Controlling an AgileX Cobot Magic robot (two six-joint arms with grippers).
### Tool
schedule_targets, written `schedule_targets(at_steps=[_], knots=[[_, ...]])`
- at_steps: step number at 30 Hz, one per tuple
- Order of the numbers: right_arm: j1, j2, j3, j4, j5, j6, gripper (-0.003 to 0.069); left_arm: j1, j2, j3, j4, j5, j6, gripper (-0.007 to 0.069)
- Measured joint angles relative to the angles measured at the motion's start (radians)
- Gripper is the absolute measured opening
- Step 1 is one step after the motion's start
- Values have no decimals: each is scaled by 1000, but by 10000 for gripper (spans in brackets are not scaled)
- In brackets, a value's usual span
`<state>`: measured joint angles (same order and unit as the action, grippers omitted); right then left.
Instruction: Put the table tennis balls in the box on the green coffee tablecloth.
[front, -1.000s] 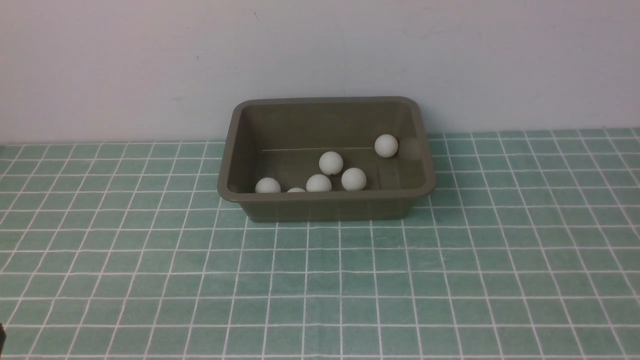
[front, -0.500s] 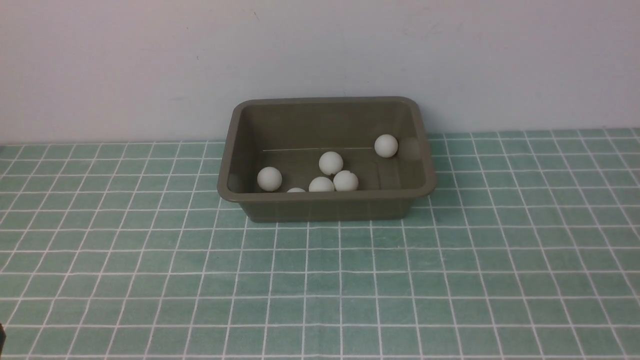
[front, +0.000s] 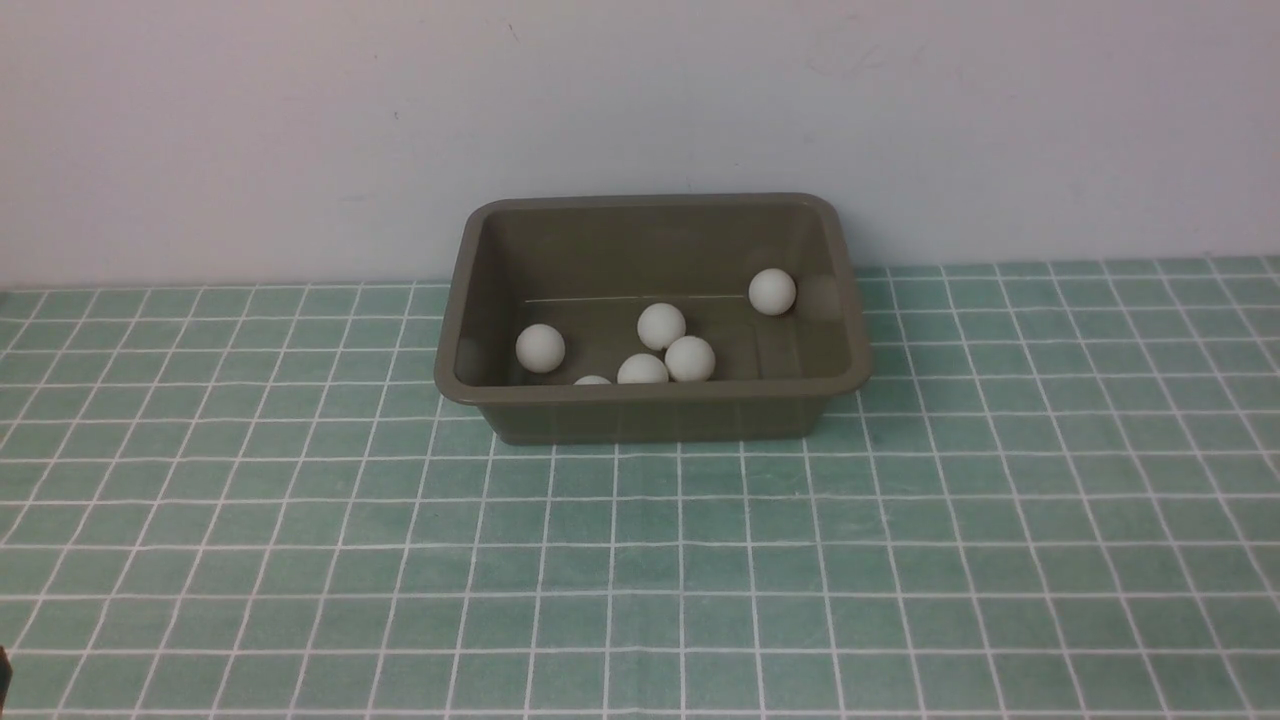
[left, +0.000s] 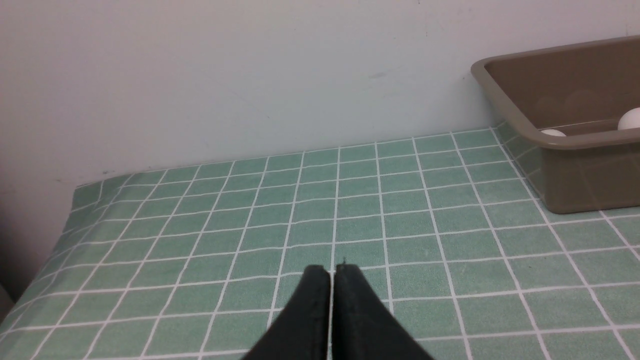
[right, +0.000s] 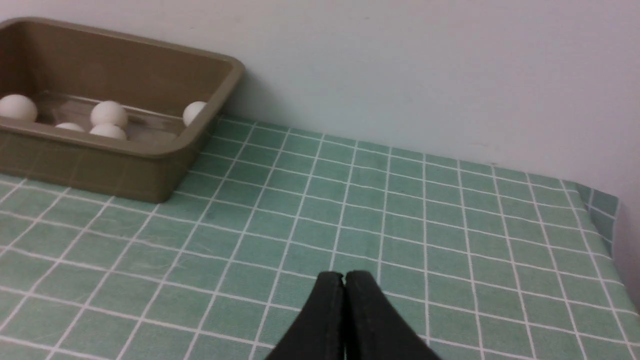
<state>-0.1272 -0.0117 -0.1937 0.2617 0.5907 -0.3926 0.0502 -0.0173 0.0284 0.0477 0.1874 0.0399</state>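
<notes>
Six table tennis balls (front: 662, 326) show inside the box (front: 652, 412) — none on the green coffee tablecloth (front: 640, 560). Left gripper (left: 332, 272) and right gripper (right: 344, 278) pinched together, empty; best kept clear.

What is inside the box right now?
The box holds six visible table tennis balls; one by the near wall shows only its top. The near wall hides the floor strip behind it, so another ball could sit there unseen.
</notes>
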Motion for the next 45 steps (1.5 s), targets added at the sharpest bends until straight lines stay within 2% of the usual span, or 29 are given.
schedule_targets(at_steps=[8, 17, 30, 45], knots=[[0, 0, 104, 8, -110, 2, -18, 0, 0, 0, 0, 1, 0, -8], [0, 0, 202, 13, -124, 3, -18, 0, 0, 0, 0, 1, 0, -8], [0, 0, 213, 84, -180, 33, -18, 0, 0, 0, 0, 1, 0, -8], [0, 0, 214, 90, -181, 33, -18, 0, 0, 0, 0, 1, 0, -8]])
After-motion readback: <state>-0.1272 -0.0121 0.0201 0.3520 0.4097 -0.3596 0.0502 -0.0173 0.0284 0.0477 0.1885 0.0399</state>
